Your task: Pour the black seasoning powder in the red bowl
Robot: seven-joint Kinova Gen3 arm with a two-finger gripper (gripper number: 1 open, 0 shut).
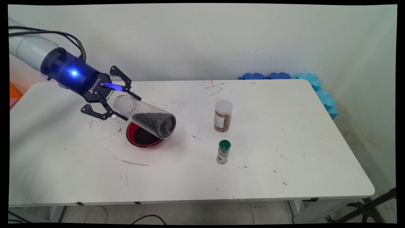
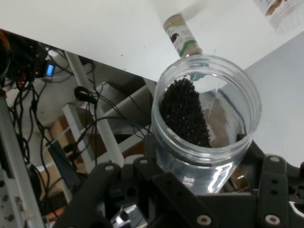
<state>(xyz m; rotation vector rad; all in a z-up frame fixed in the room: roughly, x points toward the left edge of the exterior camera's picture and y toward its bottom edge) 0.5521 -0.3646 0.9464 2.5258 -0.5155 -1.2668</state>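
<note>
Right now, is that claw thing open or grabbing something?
Gripper: closed on a clear jar of dark grains, tilted over a red bowl.

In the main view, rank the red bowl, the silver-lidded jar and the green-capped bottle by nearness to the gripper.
1. Red bowl, just below the gripper, under the tilted clear jar it holds.
2. Silver-lidded jar, off to the right.
3. Green-capped bottle, right, nearer the table's front edge.

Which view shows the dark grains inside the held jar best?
The hand view: it looks into the clear jar at the grains. The main view shows them through the jar's wall, above the red bowl.
</note>
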